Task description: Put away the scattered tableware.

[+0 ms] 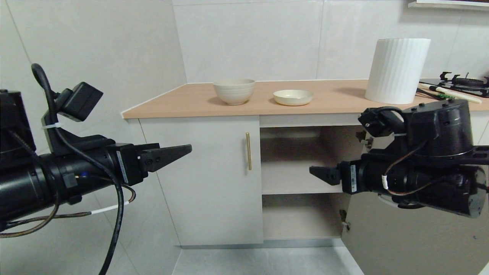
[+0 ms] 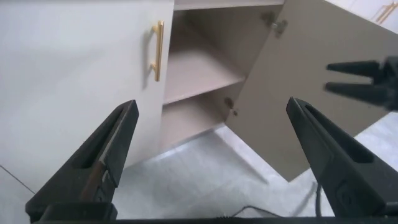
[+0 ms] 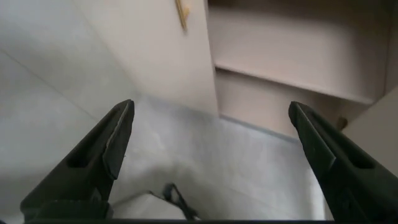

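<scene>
Left pincer and right pincer agape, ribbed round bowl, shallow smooth dish, wood-grain counter

A matt wood-grain counter carries a ribbed, matt bowl and a smooth cream dish; a brassy metal handle sits on a smooth matt door.

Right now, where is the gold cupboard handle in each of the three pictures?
Head view: gold handle mid-picture, on the shut door.
Left wrist view: handle at that door's edge, beside the shelf.
Right wrist view: its lower end at the same door edge.
Shared landmark: the open cupboard's shelf beside it.
</scene>
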{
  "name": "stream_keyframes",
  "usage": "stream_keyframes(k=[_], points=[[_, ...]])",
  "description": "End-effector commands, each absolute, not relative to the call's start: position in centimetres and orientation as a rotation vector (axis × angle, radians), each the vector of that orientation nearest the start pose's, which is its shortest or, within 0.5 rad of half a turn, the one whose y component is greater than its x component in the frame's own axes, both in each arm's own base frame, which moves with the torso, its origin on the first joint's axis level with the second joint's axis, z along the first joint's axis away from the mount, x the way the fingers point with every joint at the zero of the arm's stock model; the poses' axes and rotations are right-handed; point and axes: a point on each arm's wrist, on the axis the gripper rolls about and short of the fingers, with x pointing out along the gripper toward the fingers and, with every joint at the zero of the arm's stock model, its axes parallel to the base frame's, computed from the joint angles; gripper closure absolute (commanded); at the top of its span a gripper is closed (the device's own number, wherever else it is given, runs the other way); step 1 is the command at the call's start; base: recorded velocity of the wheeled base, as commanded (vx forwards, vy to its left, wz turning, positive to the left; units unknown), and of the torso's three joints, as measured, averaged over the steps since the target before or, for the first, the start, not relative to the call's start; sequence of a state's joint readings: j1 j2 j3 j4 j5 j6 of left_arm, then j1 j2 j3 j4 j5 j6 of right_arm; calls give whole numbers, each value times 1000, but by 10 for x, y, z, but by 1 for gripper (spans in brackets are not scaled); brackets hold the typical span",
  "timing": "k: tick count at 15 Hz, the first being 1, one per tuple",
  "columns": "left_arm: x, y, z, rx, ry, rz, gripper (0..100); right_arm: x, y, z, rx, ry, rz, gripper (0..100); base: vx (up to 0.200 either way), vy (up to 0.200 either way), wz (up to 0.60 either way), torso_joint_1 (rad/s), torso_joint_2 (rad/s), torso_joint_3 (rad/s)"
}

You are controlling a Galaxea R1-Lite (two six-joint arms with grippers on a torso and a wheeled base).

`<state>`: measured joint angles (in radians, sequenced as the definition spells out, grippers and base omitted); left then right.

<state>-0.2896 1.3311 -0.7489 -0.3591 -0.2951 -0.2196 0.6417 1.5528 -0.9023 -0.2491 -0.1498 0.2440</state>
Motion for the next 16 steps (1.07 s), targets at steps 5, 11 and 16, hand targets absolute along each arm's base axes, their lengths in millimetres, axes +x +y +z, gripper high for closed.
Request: stream_keyframes(k=[5,11,16], points=[[208,-68,232,-210,305,-539,0,217,160,236,171,371,440,0,0,0,0,0,0,0],[211,-67,231,-210,313,-529,0,215,159,236,167,378,447,0,133,0,0,-3,1,2],[216,-64,231,-211,313,-512,0,214,159,234,162,405,466,0,200,0,0,8,2,1]])
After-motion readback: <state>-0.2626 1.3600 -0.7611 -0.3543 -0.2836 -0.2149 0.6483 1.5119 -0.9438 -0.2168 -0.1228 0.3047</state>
